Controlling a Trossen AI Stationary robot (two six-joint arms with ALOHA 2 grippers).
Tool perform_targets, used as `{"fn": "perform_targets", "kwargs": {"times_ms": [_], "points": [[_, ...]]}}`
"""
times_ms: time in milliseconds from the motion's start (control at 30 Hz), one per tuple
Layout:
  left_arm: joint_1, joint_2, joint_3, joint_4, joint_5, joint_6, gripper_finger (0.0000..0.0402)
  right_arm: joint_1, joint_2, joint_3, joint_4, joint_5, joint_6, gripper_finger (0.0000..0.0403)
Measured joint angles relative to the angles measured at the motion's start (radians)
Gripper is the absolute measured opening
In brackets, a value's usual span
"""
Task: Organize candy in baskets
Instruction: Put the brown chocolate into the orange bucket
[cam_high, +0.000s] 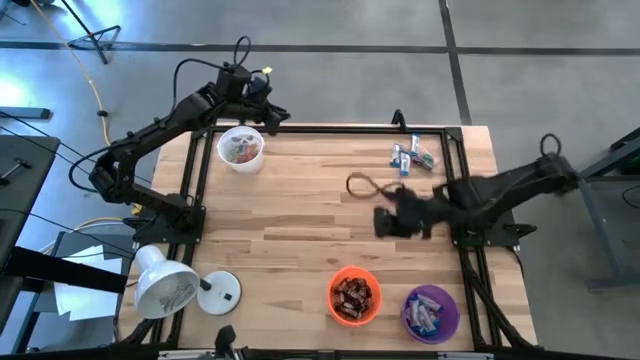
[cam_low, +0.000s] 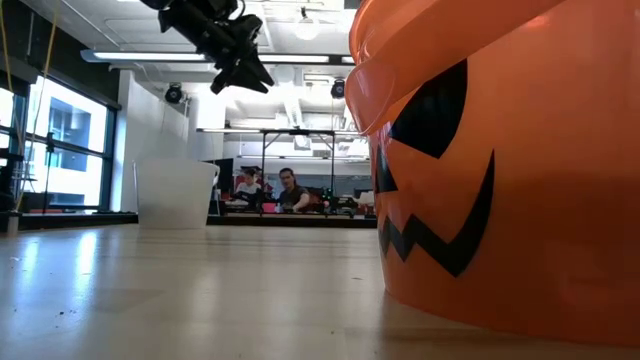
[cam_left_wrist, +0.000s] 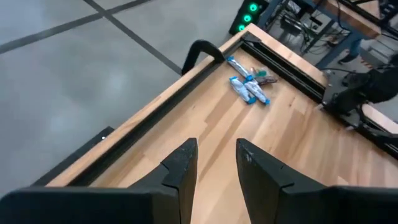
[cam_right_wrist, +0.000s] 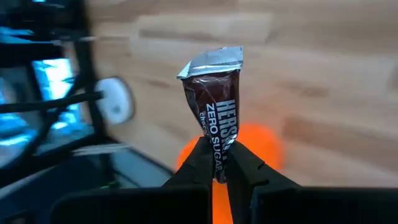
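My right gripper (cam_high: 392, 220) hangs over the middle of the table, shut on a dark brown candy bar (cam_right_wrist: 214, 106) with a silver crimped end. The orange basket (cam_high: 354, 295) with brown candy and the purple basket (cam_high: 431, 312) with blue candy stand on the table near its front edge. The white basket (cam_high: 240, 148) stands at the far left and holds mixed candy. My left gripper (cam_left_wrist: 216, 168) is open with nothing between its fingers, raised beside the white basket at the far edge (cam_high: 265, 105). A small pile of loose blue-and-white candy (cam_high: 412, 155) lies at the far right. My right gripper pinches one end of the candy bar (cam_right_wrist: 219, 146) between its two fingertips. The bar runs on along the fingers and sticks out past them, its silver crimped end (cam_right_wrist: 211, 62) farthest from the gripper. It is lifted clear of the table, above the blurred orange basket (cam_right_wrist: 255, 146).
A white dome lamp (cam_high: 170, 285) with a round base stands at the near left corner. A dark cord loop (cam_high: 362, 185) on my right arm hangs over the wood mid-table. Black rails (cam_high: 455, 150) frame the table. In the low view the orange basket (cam_low: 480, 170) fills the right; people sit far behind.
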Motion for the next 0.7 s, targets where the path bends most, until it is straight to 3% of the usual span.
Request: {"fn": "perform_targets", "kwargs": {"times_ms": [100, 300, 433, 700], "points": [[-0.025, 0.000, 0.000, -0.001, 0.000, -0.019, 0.0099, 0.161, 0.043, 0.008, 0.105, 0.104, 0.164, 0.0005], [-0.075, 0.000, 0.000, -0.007, 0.001, -0.046, 0.0099, 0.367, 0.240, 0.067, 0.259, 0.093, 0.370, 0.0005], [-0.103, 0.000, 0.000, -0.007, 0.001, -0.046, 0.0099, 0.402, 0.357, 0.154, 0.233, 0.066, 0.372, 0.0005], [-0.144, 0.000, 0.000, -0.008, 0.000, -0.045, 0.0099, 0.392, 0.473, 0.274, 0.196, 0.054, 0.219, 0.0022]]}}
